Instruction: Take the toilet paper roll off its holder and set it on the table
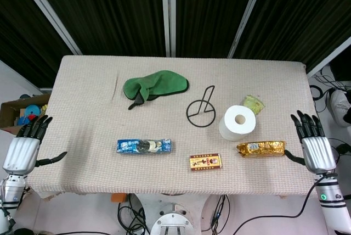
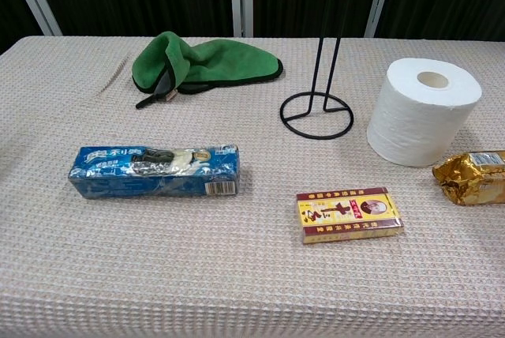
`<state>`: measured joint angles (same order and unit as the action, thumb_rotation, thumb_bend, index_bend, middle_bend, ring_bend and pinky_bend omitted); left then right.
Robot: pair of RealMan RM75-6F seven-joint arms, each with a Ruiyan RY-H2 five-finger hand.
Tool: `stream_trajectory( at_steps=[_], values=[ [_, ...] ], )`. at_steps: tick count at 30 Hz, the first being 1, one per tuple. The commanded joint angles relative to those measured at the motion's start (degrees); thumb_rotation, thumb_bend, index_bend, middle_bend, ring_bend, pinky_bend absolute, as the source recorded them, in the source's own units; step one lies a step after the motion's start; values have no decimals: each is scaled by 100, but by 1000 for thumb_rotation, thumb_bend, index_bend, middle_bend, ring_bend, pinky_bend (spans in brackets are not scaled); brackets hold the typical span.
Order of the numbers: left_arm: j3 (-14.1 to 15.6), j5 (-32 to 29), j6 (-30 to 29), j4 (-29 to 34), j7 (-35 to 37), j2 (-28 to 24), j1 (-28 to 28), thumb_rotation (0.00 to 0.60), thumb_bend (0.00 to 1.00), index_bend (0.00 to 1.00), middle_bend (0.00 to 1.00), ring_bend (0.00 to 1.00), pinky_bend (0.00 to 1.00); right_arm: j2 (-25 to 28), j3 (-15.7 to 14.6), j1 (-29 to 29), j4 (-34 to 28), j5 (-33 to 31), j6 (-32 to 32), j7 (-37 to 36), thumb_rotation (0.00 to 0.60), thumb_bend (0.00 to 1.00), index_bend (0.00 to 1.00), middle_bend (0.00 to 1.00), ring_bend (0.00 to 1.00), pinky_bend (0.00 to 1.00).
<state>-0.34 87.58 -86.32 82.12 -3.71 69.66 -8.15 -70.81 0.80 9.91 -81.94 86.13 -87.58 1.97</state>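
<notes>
The white toilet paper roll (image 1: 238, 122) (image 2: 422, 110) stands upright on the table, just right of the black wire holder (image 1: 201, 110) (image 2: 319, 93), whose post is bare. In the head view my right hand (image 1: 311, 142) is over the table's right edge, fingers spread, holding nothing. At the table's left edge my left hand (image 1: 24, 146) hangs with its fingers apart and empty. Neither hand appears in the chest view.
A green cloth (image 1: 155, 87) lies at the back. A blue packet (image 1: 143, 146), a red and yellow box (image 1: 205, 161) and a gold pouch (image 1: 261, 148) sit along the front. A small green item (image 1: 253, 103) lies behind the roll.
</notes>
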Motion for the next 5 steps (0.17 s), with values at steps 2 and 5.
stream_trajectory(
  at_steps=[2, 5],
  values=[
    [25, 37, -37, 20, -20, -17, 46, 187, 96, 73, 71, 70, 209, 216, -18, -457, -226, -229, -312, 125, 600, 38, 0, 0, 0, 0],
    [29, 45, -22, 30, -12, -25, 58, 187, 96, 73, 71, 70, 209, 247, 14, -481, -291, -281, -243, 187, 600, 40, 0, 0, 0, 0]
  ],
)
